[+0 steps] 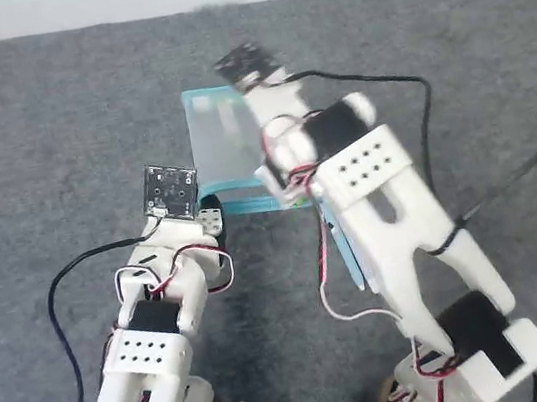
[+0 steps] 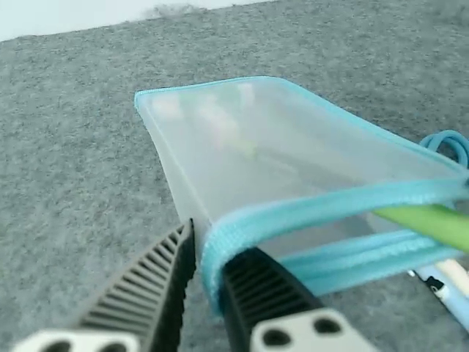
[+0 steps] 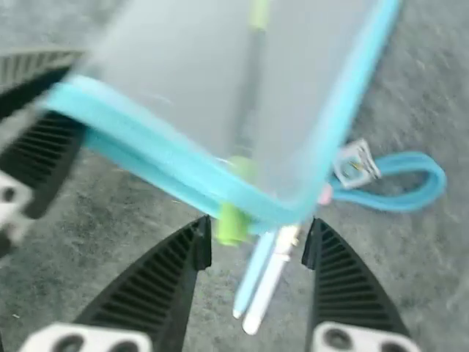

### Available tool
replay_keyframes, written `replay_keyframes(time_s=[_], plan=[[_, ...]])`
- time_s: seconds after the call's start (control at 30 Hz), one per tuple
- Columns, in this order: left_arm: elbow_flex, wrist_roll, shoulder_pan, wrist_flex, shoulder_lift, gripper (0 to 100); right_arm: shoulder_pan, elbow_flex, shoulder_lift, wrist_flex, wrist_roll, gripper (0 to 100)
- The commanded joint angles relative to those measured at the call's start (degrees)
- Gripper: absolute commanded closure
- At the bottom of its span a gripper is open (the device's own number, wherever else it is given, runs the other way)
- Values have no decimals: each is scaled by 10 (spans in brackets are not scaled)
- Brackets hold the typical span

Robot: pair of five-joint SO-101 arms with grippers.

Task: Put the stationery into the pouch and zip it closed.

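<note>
Translucent blue-edged pouch (image 2: 278, 154) lies on the grey worktop (image 1: 45, 123). I see the left hand (image 2: 212, 246) clenched on its zip edge and the right hand (image 3: 258, 231) released around one protruding pen (image 3: 264, 286).

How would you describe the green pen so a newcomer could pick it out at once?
On the grey table is a translucent pouch with light-blue trim. One pen pokes out of its open mouth, between the open fingers of the right gripper. The green pen is the bright lime one, partly inside; its neighbours are a pale blue pen and a white pen.
</note>
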Motion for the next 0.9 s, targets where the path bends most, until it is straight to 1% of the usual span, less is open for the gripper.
replay_keyframes(time_s=[0.0,0.07,0.1,0.27,0.43,0.63,0.77,0.87], plan=[[-18,16,-43,-15,-1,988,58,22,-78,4,12,801],[-28,52,-69,-11,-1,988,61,80,-101,-26,14,801],[-31,56,-69,-11,2,988,56,113,-108,-50,20,801],[-29,27,-26,5,0,988,-7,236,-111,-163,37,801],[-29,27,-24,4,1,988,-59,266,-111,-221,40,801],[-29,26,-23,4,3,988,-57,266,-113,-308,40,801],[-28,26,-26,4,4,988,-36,270,-141,-310,36,801],[-28,26,-26,4,4,988,-23,300,-199,-305,38,801]])
